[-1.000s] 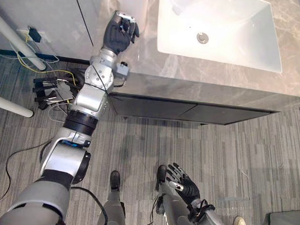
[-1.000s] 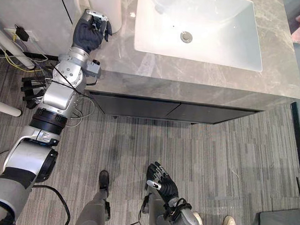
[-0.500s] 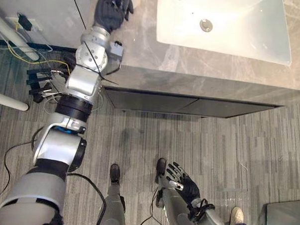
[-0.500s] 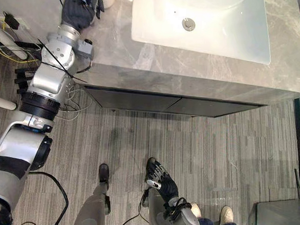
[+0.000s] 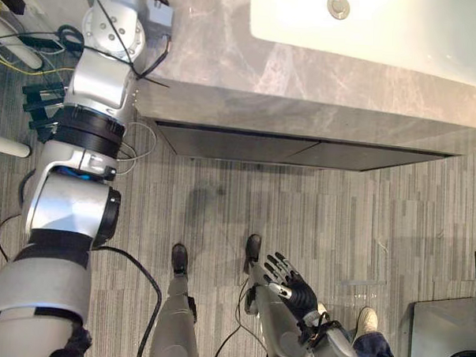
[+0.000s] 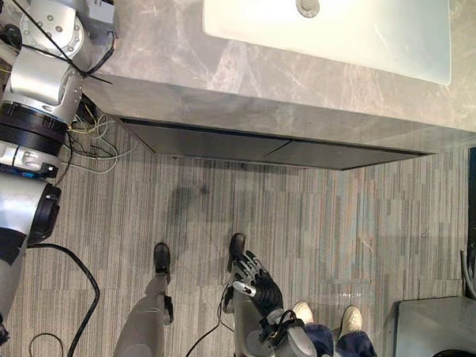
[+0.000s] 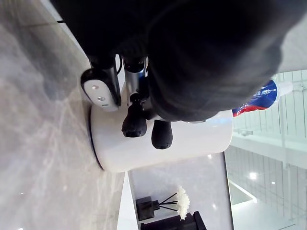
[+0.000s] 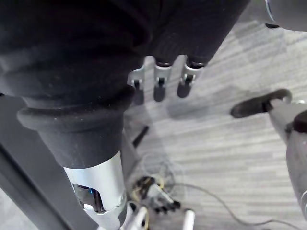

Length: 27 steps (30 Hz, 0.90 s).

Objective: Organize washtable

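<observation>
The left hand (image 7: 192,62) is clenched on the white cup (image 7: 192,143), its dark-tipped fingers (image 7: 135,122) curled against the wall near the base, probably to move it somewhere tidier. The cup stands on the grey counter (image 5: 227,67) by its left edge, left of the sink (image 5: 371,26), with a toothpaste tube (image 7: 261,96) poking out. The right hand (image 5: 290,287) hangs relaxed and empty above the floor.

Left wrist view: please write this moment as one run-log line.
left hand: curled on white cup | white cup: upright on counter | right hand: open, above floor
</observation>
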Tool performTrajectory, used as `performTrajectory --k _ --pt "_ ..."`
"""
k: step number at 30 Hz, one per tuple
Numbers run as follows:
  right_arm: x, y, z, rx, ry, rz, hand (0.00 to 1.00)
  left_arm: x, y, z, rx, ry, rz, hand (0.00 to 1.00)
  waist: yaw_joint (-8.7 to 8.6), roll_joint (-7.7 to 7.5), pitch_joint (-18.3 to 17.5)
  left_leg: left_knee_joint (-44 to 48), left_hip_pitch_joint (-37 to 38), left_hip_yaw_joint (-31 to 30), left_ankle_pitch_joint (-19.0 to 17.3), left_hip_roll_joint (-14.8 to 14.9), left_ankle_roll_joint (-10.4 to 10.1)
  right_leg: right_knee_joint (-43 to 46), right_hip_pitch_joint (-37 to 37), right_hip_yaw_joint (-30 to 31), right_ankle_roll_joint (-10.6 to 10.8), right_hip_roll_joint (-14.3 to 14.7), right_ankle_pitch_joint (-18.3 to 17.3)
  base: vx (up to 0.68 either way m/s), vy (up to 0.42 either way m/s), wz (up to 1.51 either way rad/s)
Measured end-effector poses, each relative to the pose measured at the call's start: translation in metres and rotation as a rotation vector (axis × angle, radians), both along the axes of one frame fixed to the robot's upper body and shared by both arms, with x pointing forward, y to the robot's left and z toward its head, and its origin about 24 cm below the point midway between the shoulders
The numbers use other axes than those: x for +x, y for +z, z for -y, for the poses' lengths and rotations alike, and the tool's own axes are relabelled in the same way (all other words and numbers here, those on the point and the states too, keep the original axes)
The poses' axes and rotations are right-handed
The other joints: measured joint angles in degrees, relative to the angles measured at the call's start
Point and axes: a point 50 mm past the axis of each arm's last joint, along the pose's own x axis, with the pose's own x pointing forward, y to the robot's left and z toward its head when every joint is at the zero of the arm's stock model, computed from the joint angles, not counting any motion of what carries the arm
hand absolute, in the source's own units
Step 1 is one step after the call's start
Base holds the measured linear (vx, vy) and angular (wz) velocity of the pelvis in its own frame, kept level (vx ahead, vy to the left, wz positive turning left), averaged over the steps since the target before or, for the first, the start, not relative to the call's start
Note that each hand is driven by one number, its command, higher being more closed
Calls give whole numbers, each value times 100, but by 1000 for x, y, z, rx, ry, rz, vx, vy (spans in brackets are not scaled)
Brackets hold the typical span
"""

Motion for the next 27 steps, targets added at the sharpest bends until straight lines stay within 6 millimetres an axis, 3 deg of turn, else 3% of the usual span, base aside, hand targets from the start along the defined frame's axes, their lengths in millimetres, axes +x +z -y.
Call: performTrajectory --k 16,27 --pt "0 -1 5 -19 -1 -1 0 -5 19 16 65 -15 40 100 8 14 74 6 -159 -23 3 -24 2 1 -146 -20 0 -21 3 0 0 0" --pt "0 -1 8 -24 -11 -2 0 -1 32 -1 53 57 -2 100 -28 16 75 19 -224 70 5 -28 1 0 -274 71 -26 -22 56 -5 0 -4"
